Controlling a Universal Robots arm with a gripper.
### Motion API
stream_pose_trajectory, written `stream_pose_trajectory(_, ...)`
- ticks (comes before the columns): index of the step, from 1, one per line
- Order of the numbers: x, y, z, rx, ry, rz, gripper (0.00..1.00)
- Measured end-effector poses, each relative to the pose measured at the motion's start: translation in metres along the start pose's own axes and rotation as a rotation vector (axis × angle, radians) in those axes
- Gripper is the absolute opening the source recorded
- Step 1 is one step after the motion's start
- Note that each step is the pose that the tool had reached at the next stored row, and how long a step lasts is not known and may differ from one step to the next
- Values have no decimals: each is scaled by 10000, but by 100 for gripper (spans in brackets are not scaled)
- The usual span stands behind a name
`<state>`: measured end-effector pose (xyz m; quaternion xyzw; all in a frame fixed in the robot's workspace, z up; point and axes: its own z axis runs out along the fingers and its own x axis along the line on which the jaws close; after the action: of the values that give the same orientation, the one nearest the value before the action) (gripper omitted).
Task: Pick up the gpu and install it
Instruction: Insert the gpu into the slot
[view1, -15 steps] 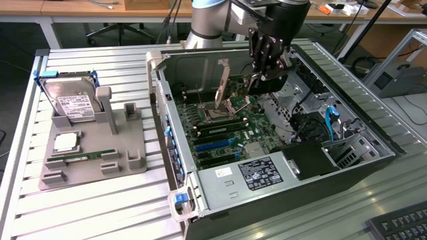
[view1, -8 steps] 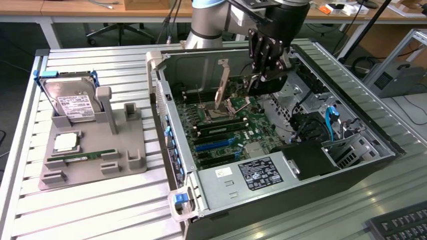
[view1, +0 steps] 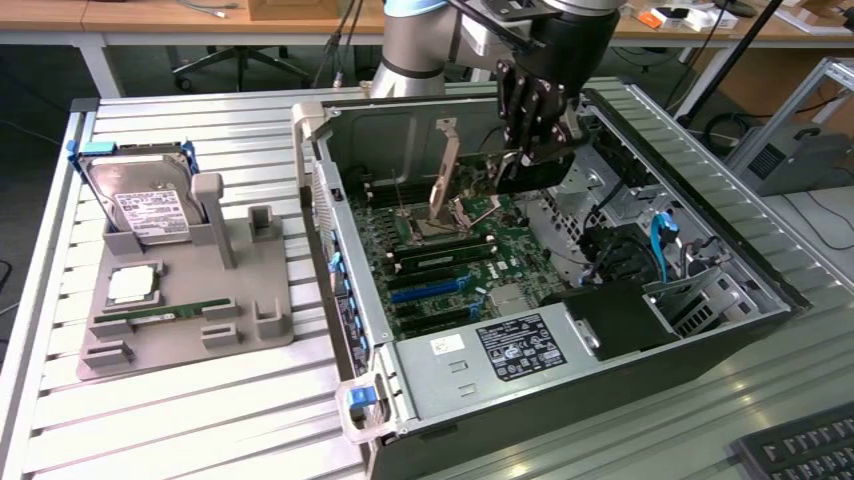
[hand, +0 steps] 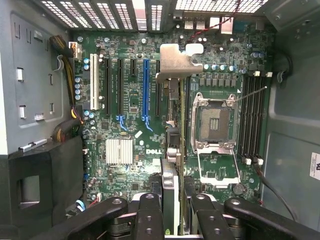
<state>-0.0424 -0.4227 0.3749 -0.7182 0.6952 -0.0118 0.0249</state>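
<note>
Gripper (view1: 534, 150) clamped on gpu (view1: 447, 175), card held edge-down over motherboard (hand: 130, 125) inside open computer case (view1: 747, 290). "DELL" readable near silver heatsink (hand: 119, 151). Power supply label (view1: 518, 350) at case's near end, text apparently too small to read.

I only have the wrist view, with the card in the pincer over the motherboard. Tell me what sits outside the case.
Observer: A gray holder tray lies on the slatted table, on the exterior view's left of the open case.
Operator: List what is in it.
Observer: A hard drive stands upright at its far end. A processor chip and a green memory stick lie flat in front of it.
Operator: Report the arm.
Observer: The arm rises from behind the case and reaches down into it, with the pincer shut on the gpu.
</note>
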Motion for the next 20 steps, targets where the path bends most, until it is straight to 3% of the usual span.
stream_pose_trajectory(20, 31, 25, 60, 0, 1, 1, 27)
